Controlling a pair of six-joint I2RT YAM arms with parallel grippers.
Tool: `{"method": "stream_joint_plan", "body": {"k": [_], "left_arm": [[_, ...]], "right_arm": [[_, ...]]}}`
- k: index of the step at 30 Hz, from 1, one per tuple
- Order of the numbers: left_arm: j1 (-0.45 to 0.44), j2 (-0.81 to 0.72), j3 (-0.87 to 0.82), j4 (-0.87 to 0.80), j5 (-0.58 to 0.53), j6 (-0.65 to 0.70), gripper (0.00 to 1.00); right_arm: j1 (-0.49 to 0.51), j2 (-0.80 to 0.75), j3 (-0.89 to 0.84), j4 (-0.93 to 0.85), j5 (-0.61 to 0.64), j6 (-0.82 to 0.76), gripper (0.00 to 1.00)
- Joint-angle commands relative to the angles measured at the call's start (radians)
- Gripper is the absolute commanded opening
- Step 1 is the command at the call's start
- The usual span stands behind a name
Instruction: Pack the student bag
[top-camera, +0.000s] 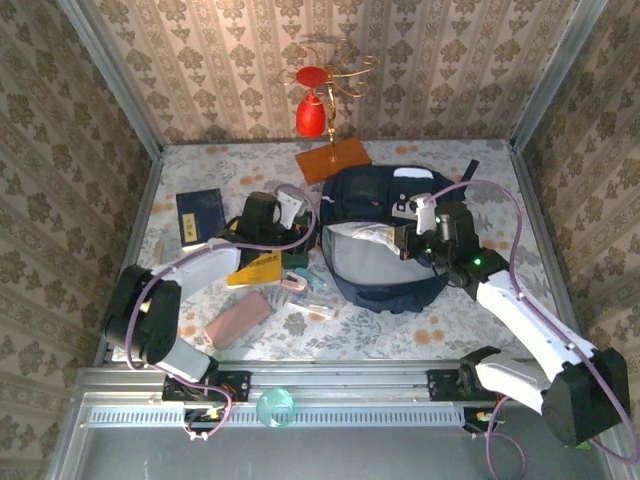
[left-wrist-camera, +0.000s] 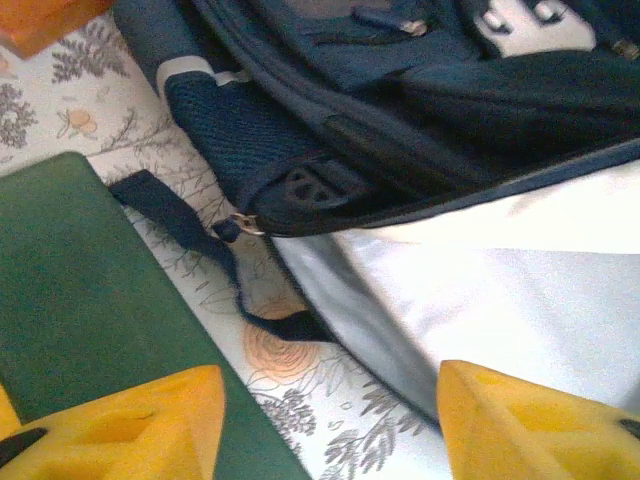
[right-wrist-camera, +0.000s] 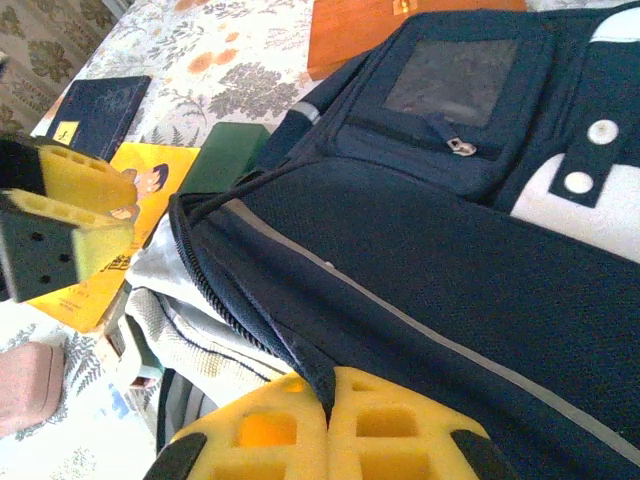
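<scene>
Nearest the arms' bases, a teal round object (top-camera: 275, 408) sits on the metal rail (top-camera: 350, 380) at the table's near edge. Just beyond it, a pink case (top-camera: 238, 318) lies on the floral table (top-camera: 450, 330), left of centre. The left gripper (left-wrist-camera: 330, 420) hangs with its yellow fingers spread wide and nothing between them, one finger over a green book (left-wrist-camera: 80, 320), the other over the bag's pale lining (left-wrist-camera: 520, 300). The right gripper (right-wrist-camera: 328, 430) is pressed closed, pinching the zippered edge of the bag's opening. The student bag (top-camera: 385, 200), large and dark navy with white patches, lies flat right of the table's centre, its main compartment unzipped and gaping toward the near edge. A yellow book (top-camera: 258, 268) lies beside the green one, just left of the bag. Farther left and back lies a dark blue book (top-camera: 200, 213). Behind the bag, an orange board (top-camera: 333, 160) touches its far edge, and a red ornament (top-camera: 311, 110) stands above the board, before the patterned wall.
</scene>
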Motion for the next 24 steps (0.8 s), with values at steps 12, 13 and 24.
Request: {"method": "stream_joint_plan", "body": {"k": [12,13,24], "left_arm": [[-0.164,-0.039,0.156,-0.086,-0.296,0.226,0.86],[-0.162,-0.041,0.145,-0.093,-0.317,0.188,0.86],[0.014,-0.156,-0.030,-0.338,-0.394,-0.244,0.83]], "right_arm": [[0.066,0.123,0.328,-0.123,-0.013,-0.124,0.00],[0.067,0.135,0.338,-0.125,-0.002,-0.106,0.00],[0.056,0.275,0.443,-0.103,0.050,-0.064,0.00]]}}
